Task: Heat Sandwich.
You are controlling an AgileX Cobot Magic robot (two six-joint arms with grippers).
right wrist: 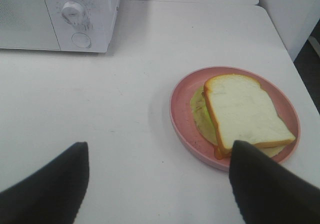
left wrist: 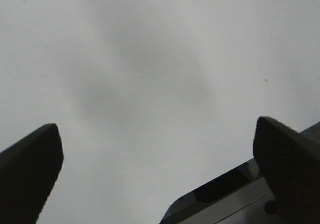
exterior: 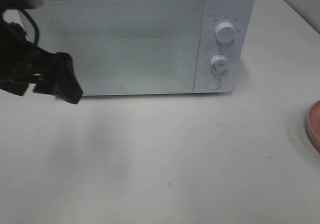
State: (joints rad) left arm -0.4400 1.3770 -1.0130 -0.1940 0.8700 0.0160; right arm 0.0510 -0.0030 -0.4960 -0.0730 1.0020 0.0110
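Pale bread over a green-yellow layer: the sandwich (right wrist: 243, 113) lies flat on a pink plate (right wrist: 181, 123), which sits on the white table (exterior: 165, 149) off to the right of the microwave (exterior: 135, 39). I read that as staging, food kept clear so the door (exterior: 117, 46) can swing. That door looks closed, so I judge heating has not begun. My right gripper (right wrist: 159, 184) hangs spread above the table just beside the plate, holding nothing. My left gripper (left wrist: 160, 169) is likewise released and empty, raised near the door's left edge, probably placed there to pull it open.
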